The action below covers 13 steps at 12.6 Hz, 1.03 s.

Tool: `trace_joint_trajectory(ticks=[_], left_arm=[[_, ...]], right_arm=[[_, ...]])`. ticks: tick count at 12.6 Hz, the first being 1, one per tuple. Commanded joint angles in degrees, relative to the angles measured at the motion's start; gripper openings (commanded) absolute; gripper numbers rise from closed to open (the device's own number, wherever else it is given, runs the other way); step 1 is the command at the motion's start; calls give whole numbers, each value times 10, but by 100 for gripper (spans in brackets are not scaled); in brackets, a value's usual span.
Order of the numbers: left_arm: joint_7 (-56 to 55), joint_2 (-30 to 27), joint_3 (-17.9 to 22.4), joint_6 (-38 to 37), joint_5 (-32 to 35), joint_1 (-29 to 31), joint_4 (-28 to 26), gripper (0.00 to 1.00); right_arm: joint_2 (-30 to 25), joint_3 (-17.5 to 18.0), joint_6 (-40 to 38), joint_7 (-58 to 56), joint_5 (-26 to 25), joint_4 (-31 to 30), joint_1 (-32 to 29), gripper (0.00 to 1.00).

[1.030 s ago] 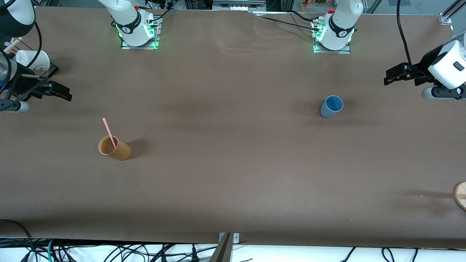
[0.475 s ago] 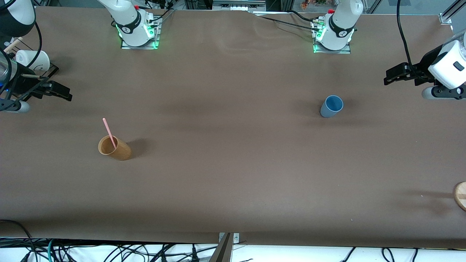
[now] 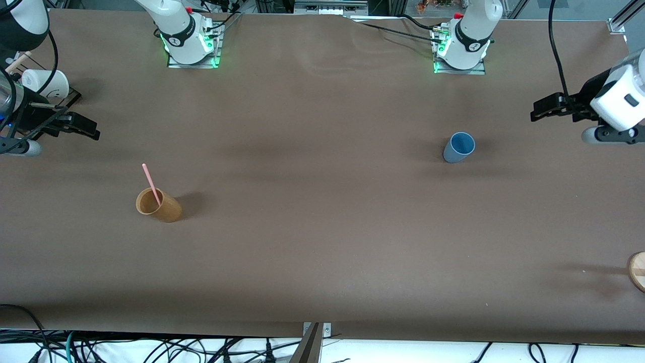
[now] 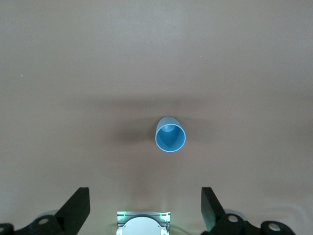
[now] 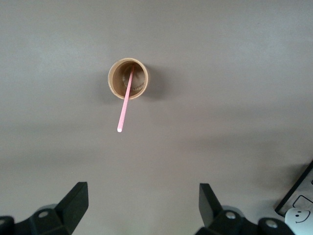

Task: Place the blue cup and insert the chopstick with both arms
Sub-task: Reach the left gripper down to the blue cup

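Observation:
The blue cup (image 3: 458, 147) stands upright and empty on the brown table, toward the left arm's end; the left wrist view shows its open mouth (image 4: 170, 134). The pink chopstick (image 3: 150, 183) leans inside a tan cup (image 3: 159, 205) toward the right arm's end, and it shows in the right wrist view too (image 5: 125, 101). My left gripper (image 3: 539, 109) hangs open and empty over the table's end, well apart from the blue cup (image 4: 144, 196). My right gripper (image 3: 88, 129) (image 5: 143, 191) is open and empty over its own end of the table, apart from the tan cup.
A white cup (image 3: 48, 83) with a smiley face lies on a black rack at the right arm's end. A round wooden piece (image 3: 637, 270) sits at the table's edge at the left arm's end. The arm bases (image 3: 461, 50) (image 3: 189, 43) stand along the table's robot side.
My left arm's hand has shifted slightly over its end of the table. The right arm, both cups and the chopstick have not moved.

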Motion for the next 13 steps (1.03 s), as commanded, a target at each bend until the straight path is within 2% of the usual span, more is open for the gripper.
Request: trace_joint_trajectory(ticks=[1,4,6,9,13], left_arm=[[6,31,-2,-9,14,1,17,100],[6,46,-2,9,14,-1,2,100],[7,33,-2,63,14,-3,-62,100],[8,15,-2,191,15,-3,-184,100],[8,4,-2,306,15,-4,-297,100]], right_arm=[[-6,7,0,0,3,-4,-6,100],[-6,7,1,0,3,-4,-6,100],[-7,8,1,0,3,-4,-5,100],[-7,8,1,0,3,-4,-5,100],[-7,8,2,1,3,-4,-5,100]])
